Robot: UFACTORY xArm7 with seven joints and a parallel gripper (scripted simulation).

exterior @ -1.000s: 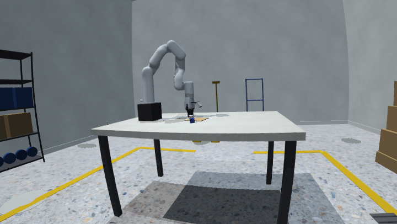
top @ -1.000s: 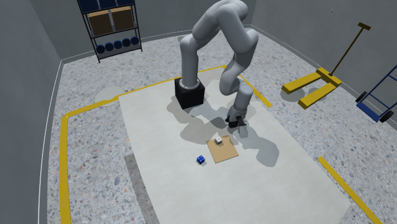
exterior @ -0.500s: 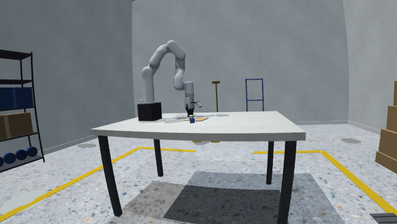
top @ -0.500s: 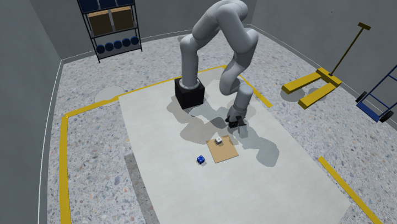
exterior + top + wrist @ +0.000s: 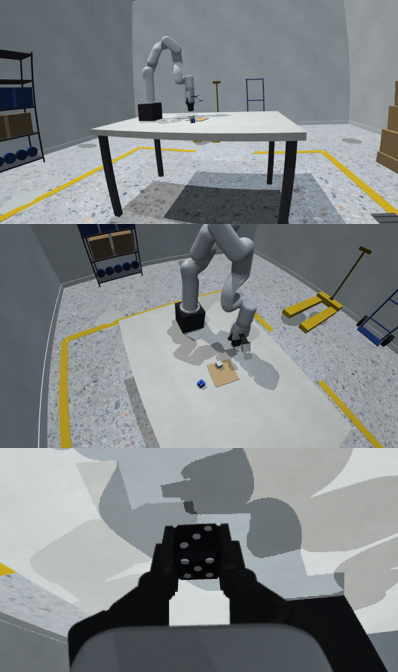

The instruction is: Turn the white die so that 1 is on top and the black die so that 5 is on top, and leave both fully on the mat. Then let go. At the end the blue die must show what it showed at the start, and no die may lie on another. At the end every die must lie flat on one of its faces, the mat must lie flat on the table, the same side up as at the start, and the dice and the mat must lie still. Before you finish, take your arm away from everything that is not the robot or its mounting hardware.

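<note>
My gripper (image 5: 237,342) is shut on the black die (image 5: 197,553) and holds it in the air above the table, behind the mat; it also shows in the exterior view (image 5: 190,106). In the wrist view the die's face toward the camera shows several white pips. The white die (image 5: 219,364) lies on the tan mat (image 5: 223,372) near its back edge. The blue die (image 5: 201,383) lies on the table to the left of the mat, off it.
The arm's black base (image 5: 189,316) stands at the back of the table. The table's right edge is close behind the gripper. A shelf rack (image 5: 110,251), a yellow pallet jack (image 5: 313,311) and a blue hand truck (image 5: 378,324) stand on the floor.
</note>
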